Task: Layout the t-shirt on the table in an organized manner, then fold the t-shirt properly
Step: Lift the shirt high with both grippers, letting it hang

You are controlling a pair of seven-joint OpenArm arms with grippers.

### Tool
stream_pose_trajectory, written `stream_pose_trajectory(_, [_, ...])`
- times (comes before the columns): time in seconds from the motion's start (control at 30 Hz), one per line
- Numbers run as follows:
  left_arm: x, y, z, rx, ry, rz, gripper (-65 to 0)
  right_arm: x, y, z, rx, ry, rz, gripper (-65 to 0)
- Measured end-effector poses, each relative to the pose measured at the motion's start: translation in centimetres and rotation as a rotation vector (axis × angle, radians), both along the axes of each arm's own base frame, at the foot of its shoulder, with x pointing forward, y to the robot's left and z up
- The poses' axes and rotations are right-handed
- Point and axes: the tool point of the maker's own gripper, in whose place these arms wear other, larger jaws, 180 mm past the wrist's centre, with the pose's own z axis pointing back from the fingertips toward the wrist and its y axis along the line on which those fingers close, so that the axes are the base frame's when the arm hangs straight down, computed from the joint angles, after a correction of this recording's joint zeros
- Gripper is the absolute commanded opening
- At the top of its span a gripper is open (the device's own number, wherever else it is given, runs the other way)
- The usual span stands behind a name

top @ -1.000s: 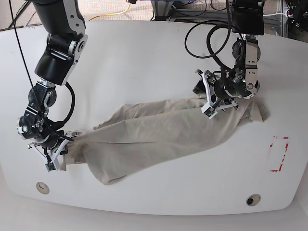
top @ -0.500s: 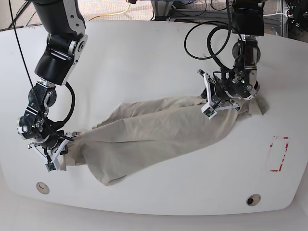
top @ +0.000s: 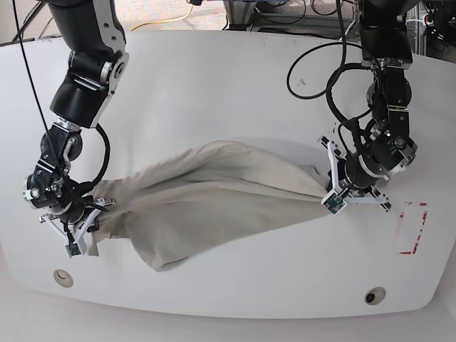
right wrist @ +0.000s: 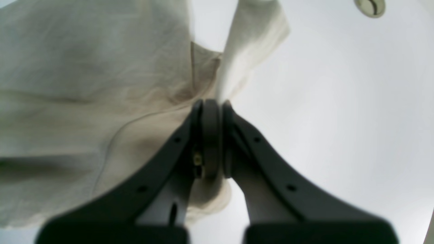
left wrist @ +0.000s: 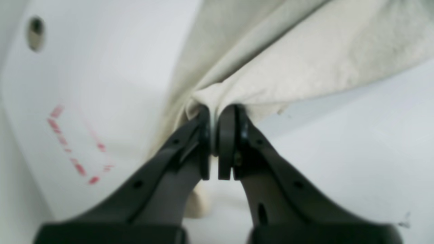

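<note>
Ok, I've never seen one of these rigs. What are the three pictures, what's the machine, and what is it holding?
This is a robot with two arms working over a white table. One picture looks down from above and shows both arms. The other two come from cameras on the wrists, looking along each arm's dark fingers.

A plain khaki-grey t-shirt is on the table, bunched and stretched between the arms rather than spread flat. The left gripper, on the right in the overhead picture, is shut on one end of the cloth. The right gripper, on the left there, is shut on the other end.

Also on the table: a red rectangle mark and two small round holes near the front edge.
</note>
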Motion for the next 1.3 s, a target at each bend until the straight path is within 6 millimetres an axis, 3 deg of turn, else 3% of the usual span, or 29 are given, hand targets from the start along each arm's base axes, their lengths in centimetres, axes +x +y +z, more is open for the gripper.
stream_pose_trajectory(0.3, [3.9,1.5,6.5,0.026,-0.161,0.030,-65.0,2.1,-0.1,3.4,-0.003,-0.074,-0.001,-65.0])
stream_pose_trajectory(0.7, [8.2,3.0,17.7,0.009,-0.424,0.076,-65.0,4.5,0.0,8.1,-0.004,-0.174,0.001,-65.0])
stream_pose_trajectory(1.07, [11.1,4.2,23.9,-0.034,-0.519,0.108,-65.0,7.7,0.7,12.8,0.005,-0.236,0.034,-65.0])
stream_pose_trajectory(1.3, [11.8,5.5,27.8,-0.069,-0.585,0.141,-65.0,8.9,0.5,17.2,-0.025,-0.309,0.043,-65.0])
